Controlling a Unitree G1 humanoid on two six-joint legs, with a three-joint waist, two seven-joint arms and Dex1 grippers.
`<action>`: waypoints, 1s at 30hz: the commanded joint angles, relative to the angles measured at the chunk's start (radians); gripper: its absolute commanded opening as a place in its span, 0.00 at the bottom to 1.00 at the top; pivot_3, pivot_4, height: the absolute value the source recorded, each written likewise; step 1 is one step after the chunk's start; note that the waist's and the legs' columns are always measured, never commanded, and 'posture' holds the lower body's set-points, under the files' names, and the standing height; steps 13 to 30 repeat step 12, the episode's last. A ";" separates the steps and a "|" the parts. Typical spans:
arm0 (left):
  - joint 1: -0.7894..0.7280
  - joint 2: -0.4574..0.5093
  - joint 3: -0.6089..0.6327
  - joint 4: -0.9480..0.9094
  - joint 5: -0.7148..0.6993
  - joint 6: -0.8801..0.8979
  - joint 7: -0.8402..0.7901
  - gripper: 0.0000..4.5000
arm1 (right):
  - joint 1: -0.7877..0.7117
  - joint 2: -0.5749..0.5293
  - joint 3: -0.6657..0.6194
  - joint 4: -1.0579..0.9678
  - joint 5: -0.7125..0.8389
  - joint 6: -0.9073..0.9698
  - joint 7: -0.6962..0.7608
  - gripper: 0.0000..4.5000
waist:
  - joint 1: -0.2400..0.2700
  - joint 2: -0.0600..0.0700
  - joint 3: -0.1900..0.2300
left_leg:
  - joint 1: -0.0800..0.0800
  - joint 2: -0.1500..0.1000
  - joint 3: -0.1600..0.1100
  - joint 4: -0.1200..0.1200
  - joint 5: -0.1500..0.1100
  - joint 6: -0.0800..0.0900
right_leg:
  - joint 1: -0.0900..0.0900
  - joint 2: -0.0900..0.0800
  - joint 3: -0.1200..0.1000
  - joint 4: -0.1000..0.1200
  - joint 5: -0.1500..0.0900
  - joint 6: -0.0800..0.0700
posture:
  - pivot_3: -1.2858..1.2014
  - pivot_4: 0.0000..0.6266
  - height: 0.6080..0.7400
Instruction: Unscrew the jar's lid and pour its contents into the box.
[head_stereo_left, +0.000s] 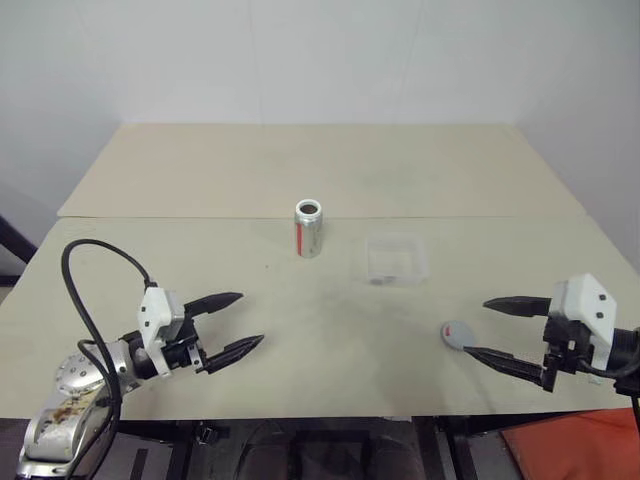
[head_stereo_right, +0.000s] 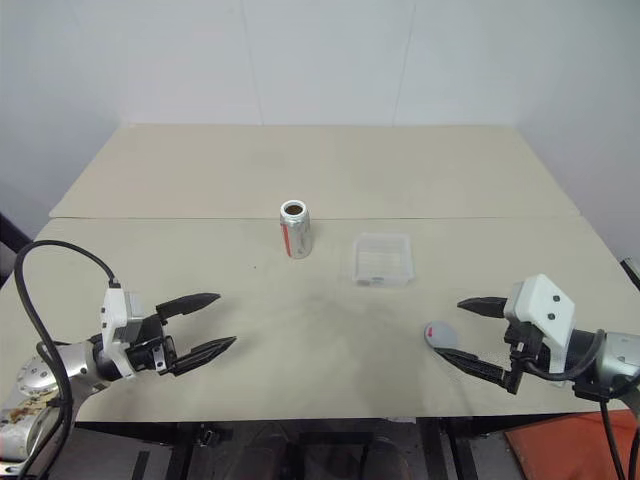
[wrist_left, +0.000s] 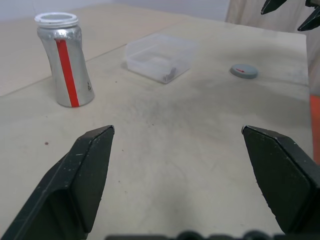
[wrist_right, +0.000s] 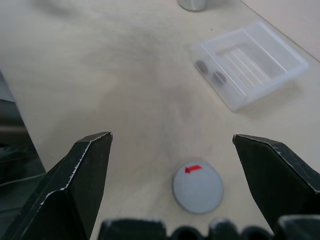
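Two pale beige tables (head_stereo_left: 200, 330) stand end to end, and everything of the task sits on the nearer one. The left gripper (head_stereo_left: 238, 322) hovers over the near left part of that table with its two black fingers spread wide and nothing between them; it points across toward the middle. The right gripper (head_stereo_left: 490, 328) hangs over the near right edge, its fingers likewise spread wide and empty, pointing inward toward the left one.

The box (head_stereo_left: 396, 258) of clear plastic lies flat right of centre, near the seam between the tables. In the right wrist view two small dark pieces show inside it against one wall.

The jar (head_stereo_left: 308, 229) stands upright just left of the box, apart from it, its mouth open and uncapped, a red stripe running down its silver side. Its inside looks dark; whether anything is left in it cannot be told.

The lid (head_stereo_left: 457, 333) lies flat on the table near the right gripper, just beside the tip of its lower finger, red mark up, well apart from the jar.
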 joint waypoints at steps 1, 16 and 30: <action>-0.017 -0.008 0.012 -0.016 -0.010 -0.014 0.010 0.99 | 0.032 0.004 -0.034 -0.051 -0.016 0.004 -0.022 1.00 | -0.001 0.000 0.000 | 0.000 0.000 0.000 0.000 0.000 0.000 | 0.000 0.000 0.000 0.000 0.000 0.000 | 0.52 0.24 1.00; -0.044 -0.011 -0.007 -0.016 -0.012 0.001 0.009 0.99 | 0.129 0.029 -0.099 -0.129 -0.033 0.042 -0.072 1.00 | -0.001 0.000 0.000 | 0.000 0.000 0.000 0.000 0.000 -0.001 | 0.000 0.000 0.000 0.000 0.000 0.000 | 0.52 0.24 1.00; -0.044 -0.011 -0.007 -0.016 -0.012 0.001 0.009 0.99 | 0.129 0.029 -0.099 -0.129 -0.033 0.042 -0.072 1.00 | -0.001 0.000 0.000 | 0.000 0.000 0.000 0.000 0.000 -0.001 | 0.000 0.000 0.000 0.000 0.000 0.000 | 0.52 0.24 1.00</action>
